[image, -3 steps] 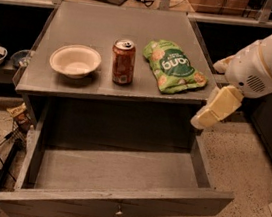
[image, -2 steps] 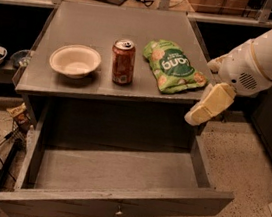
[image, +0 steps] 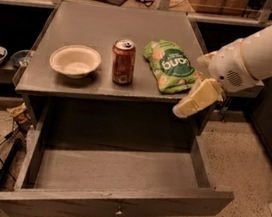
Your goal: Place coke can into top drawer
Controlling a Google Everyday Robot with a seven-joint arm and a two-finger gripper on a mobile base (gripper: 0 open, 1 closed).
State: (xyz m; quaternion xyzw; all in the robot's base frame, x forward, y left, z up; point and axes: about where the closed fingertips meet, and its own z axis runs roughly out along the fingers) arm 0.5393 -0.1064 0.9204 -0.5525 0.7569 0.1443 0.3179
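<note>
Progress: barely begun. Top drawer (image: 112,205) pulled wide open below the table (image: 112,26), nothing visible inside. Coke can (image: 123,62) upright on the table, between white bowl (image: 75,60) and green snack bag (image: 168,67), near both, touching neither, ungrasped. Tool (image: 181,109) hanging off the table's right front corner, just beside the bag, well apart from the can, above the drawer's right side. Not gripping the can; fully open. Left to do, by judgement: reach across to the can, grasp, lift, carry past the table's front edge, lower into the drawer, release. Count: one coke can, one bowl and one snack bag on the table; one open drawer with one small metal knob (image: 118,210) at centre front; one tool.
</note>
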